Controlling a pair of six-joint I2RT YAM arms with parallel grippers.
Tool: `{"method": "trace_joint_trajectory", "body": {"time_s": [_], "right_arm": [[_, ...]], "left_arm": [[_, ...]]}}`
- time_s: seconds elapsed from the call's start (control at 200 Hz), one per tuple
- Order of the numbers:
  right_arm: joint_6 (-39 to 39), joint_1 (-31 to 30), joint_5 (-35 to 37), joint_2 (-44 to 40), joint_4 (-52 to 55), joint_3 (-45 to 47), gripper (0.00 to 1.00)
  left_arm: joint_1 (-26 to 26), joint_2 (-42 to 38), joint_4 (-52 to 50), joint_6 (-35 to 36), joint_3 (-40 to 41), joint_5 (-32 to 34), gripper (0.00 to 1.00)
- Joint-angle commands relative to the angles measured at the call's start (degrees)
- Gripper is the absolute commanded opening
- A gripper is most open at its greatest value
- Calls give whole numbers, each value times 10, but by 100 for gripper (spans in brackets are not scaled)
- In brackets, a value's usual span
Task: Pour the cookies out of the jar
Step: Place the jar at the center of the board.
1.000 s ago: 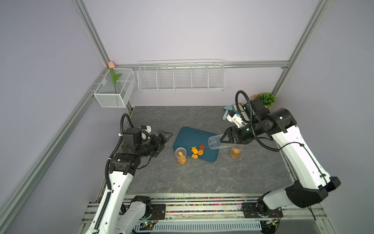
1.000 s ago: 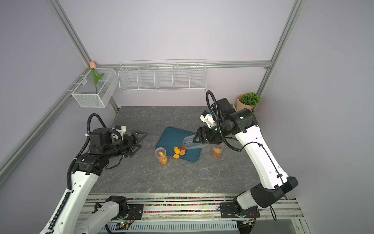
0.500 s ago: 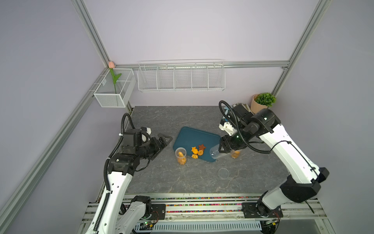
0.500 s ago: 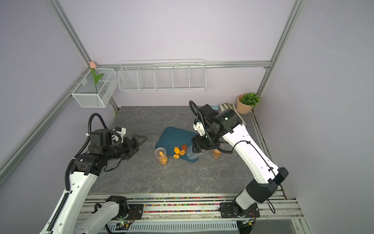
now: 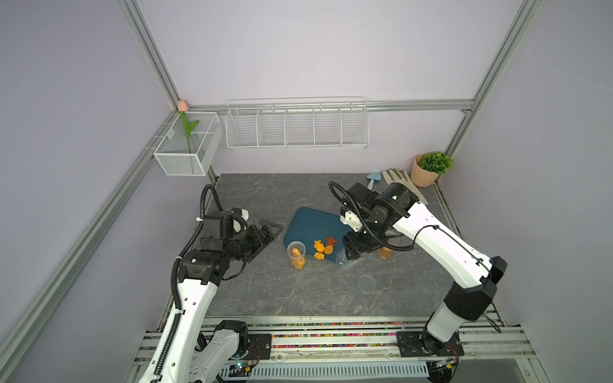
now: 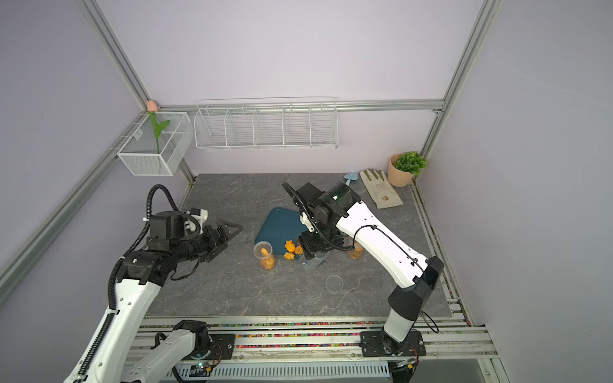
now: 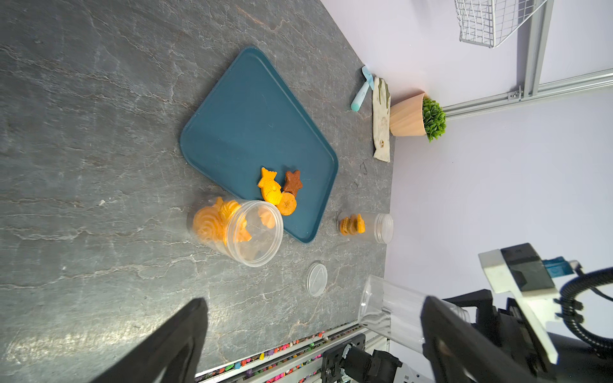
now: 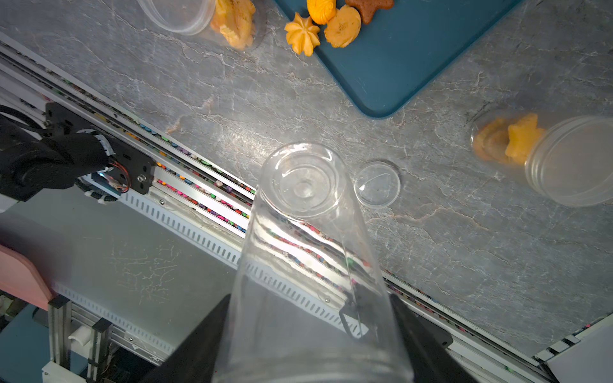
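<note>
Four cookies (image 5: 323, 247) lie loose in a cluster on the tray (image 5: 311, 222), at the corner nearest the right gripper (image 5: 356, 247): a fish, a brown star, a round one and a swirl. The swirl (image 8: 302, 38) sits right at the tray's edge. The rest of the tray surface is bare.

The jar (image 8: 308, 248) is clear and holds no cookies. The right gripper's two fingers clamp its wall on opposite sides near the threaded neck, and the closed base points away from the gripper. In both top views the jar hangs tilted just off the tray's corner, close beside the loose cookies.

Beyond the jar's base lies a clear lid (image 8: 377, 184), flat on the table (image 5: 265, 298), apart from everything else. A second jar (image 8: 547, 156) with cookies inside stands just beside the right gripper, partly hidden under that arm in both top views.

An open jar (image 5: 296, 255) – also holding cookies – stands between the two grippers, just off the tray's edge.

The left gripper (image 5: 268, 232) has its jaws spread wide and holds nothing. It hovers well clear of the tray, with bare table around it.
</note>
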State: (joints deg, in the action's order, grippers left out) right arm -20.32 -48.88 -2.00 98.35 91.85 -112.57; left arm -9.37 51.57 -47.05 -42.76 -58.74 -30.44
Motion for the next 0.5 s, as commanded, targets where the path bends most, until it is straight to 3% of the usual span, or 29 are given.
{"method": "trace_joint_trajectory", "body": {"time_s": [0.0, 0.495], "right_arm": [[-4, -17, 24, 15, 39, 18, 70], [-33, -92, 51, 48, -28, 126, 70]], "left_arm": [[2, -9, -15, 11, 5, 4, 100], [2, -8, -8, 3, 15, 2, 100]]}}
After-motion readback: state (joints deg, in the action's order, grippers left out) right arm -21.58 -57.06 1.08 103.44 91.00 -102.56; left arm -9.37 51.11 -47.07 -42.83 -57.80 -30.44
